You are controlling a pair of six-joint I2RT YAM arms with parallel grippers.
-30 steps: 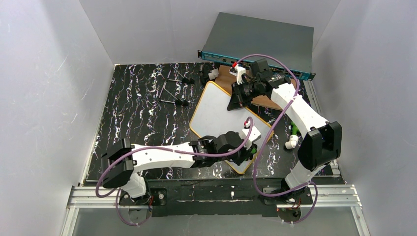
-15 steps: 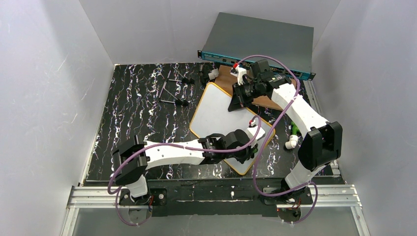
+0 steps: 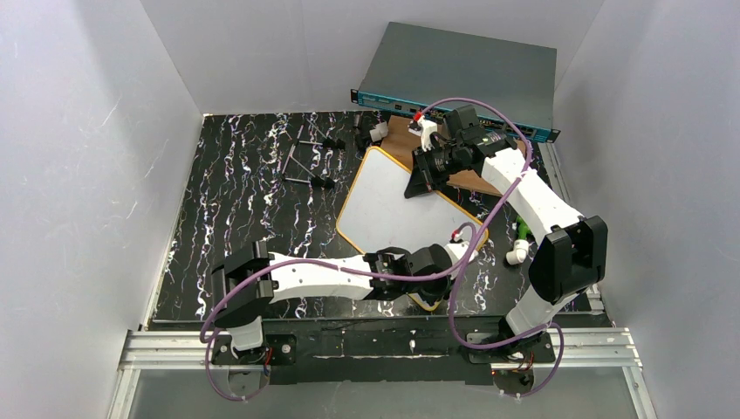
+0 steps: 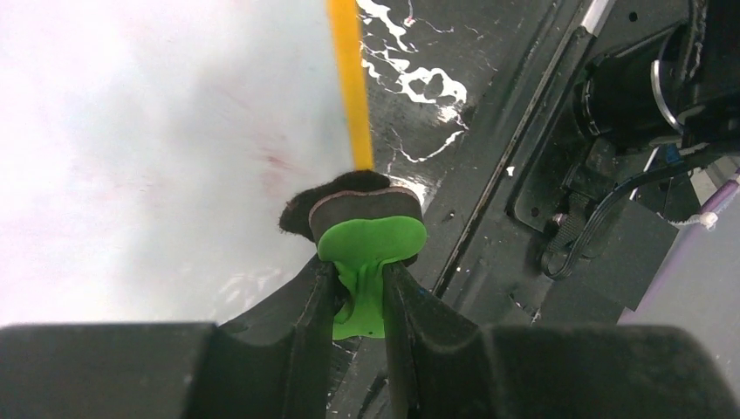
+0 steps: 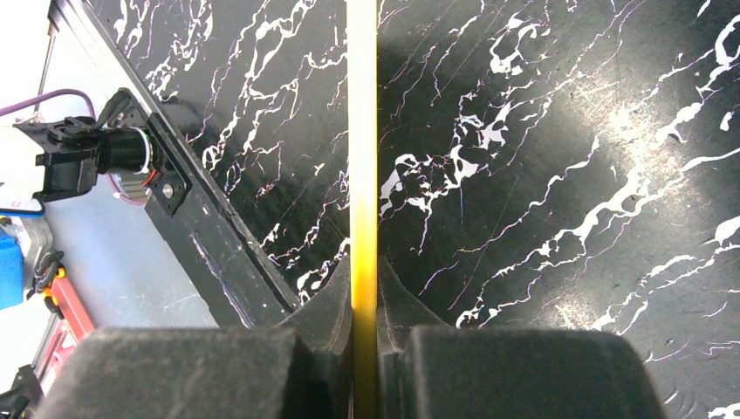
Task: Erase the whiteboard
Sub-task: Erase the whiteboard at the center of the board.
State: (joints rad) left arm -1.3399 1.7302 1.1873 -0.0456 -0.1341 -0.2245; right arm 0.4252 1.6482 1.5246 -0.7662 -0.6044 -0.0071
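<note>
The whiteboard [image 3: 388,205], white with a thin orange-yellow frame, lies tilted on the black marbled table. My left gripper [image 4: 359,281] is shut on a green eraser [image 4: 371,244] whose dark felt pad sits at the board's near corner, against the yellow frame [image 4: 351,78]. Faint red smudges remain on the white surface [image 4: 131,131]. In the top view the left gripper [image 3: 429,266] is at the board's near right corner. My right gripper [image 5: 364,292] is shut on the board's yellow edge [image 5: 362,131], seen edge-on. In the top view the right gripper [image 3: 421,179] holds the far right edge.
A brown wooden board [image 3: 397,133] lies under the whiteboard's far end. A grey-teal box [image 3: 462,74] stands at the back. Black metal clips [image 3: 310,161] lie at the back left. A green and white object [image 3: 520,237] lies right of the board.
My left arm has lowered the eraser a little, close to the board's near corner. The right gripper has stayed on the board's edge.
</note>
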